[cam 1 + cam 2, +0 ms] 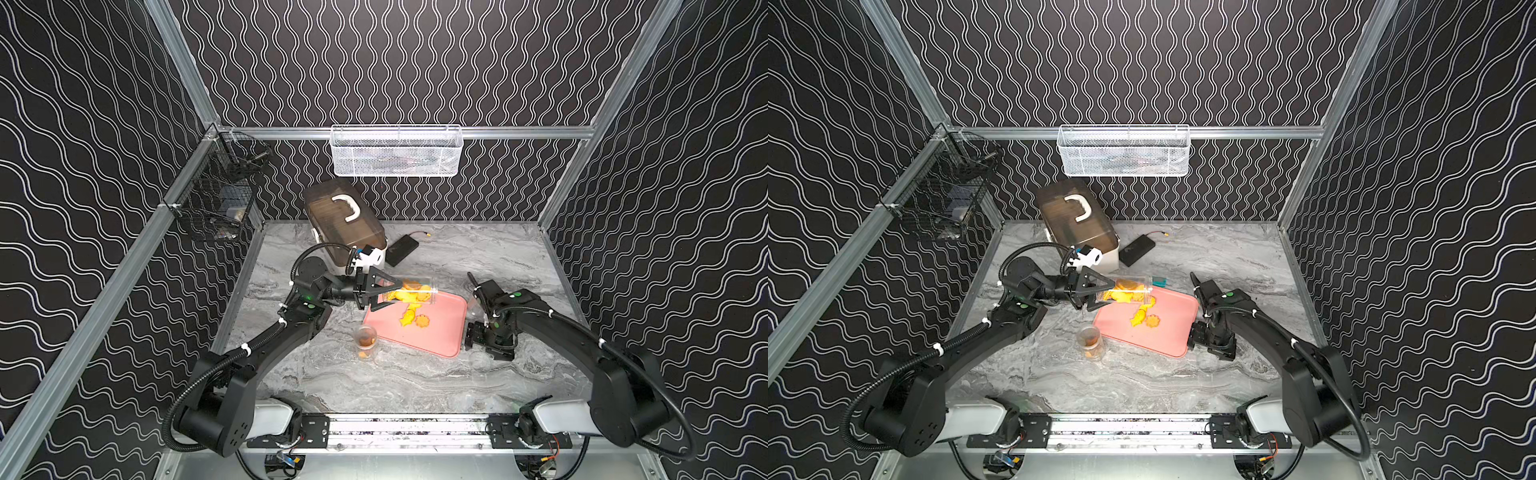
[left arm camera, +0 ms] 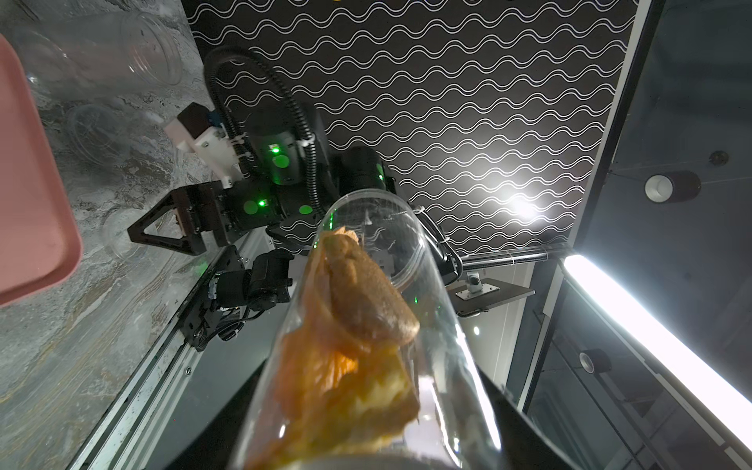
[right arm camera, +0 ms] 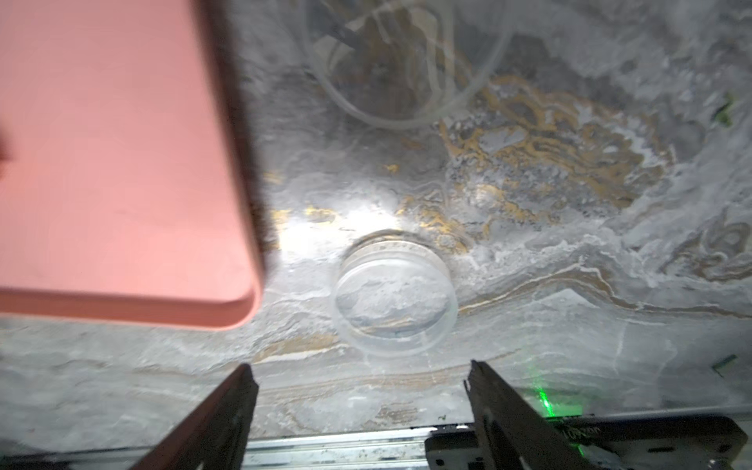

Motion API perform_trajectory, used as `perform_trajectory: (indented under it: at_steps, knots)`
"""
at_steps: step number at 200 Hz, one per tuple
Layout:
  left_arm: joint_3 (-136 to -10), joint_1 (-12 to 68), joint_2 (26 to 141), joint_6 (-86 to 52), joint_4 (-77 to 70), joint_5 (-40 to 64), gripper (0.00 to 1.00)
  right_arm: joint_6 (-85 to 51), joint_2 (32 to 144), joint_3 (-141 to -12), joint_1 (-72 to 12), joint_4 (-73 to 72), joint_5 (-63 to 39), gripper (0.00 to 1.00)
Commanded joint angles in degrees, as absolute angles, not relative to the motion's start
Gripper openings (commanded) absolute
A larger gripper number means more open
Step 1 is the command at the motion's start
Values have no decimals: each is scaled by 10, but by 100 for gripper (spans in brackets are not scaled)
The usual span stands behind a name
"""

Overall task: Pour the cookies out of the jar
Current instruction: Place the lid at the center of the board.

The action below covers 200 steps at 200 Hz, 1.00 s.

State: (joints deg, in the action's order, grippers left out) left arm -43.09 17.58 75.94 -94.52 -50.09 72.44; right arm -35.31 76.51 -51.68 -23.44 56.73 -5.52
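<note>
Clear jar point(image 1: 415, 290), tipped sideways above the far edge of the tray point(image 1: 444, 334), is pinched by the left fingers point(image 1: 383, 306). A few cookies point(image 1: 423, 321) lie on the tray; most are inside. Pouring appears under way: next, lower the mouth. Right fingers point(image 3: 228, 407) stand spread beside the tray.

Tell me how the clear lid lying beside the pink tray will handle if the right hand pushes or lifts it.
The lid looks like thin clear plastic: probably light and stiff. Lying flat on the smooth table, it would likely slide, not tip, when pushed. Its round rim may slip in the open right hand.
</note>
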Motion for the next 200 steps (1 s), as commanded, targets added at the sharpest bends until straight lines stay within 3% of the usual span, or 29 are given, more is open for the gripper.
perform_trajectory:
  at_steps: [1,49,90,138,174,200]
  knots:
    - [-431,174,758,-944,-521,732,67,-336,718,-554,-235,602,-93,86]
    - [-439,175,784,-910,-496,736,66,-270,598,-653,-234,588,-235,88]
    - [-479,175,803,-720,-281,738,67,-256,575,-683,-234,547,-325,90]
    - [-514,175,834,-568,-106,737,67,-289,570,-663,-233,470,-357,94]
    - [-491,175,867,-567,-148,742,67,-295,563,-652,-233,460,-358,98]
    - [-462,175,905,-643,-294,744,67,-285,561,-653,-232,473,-352,100]
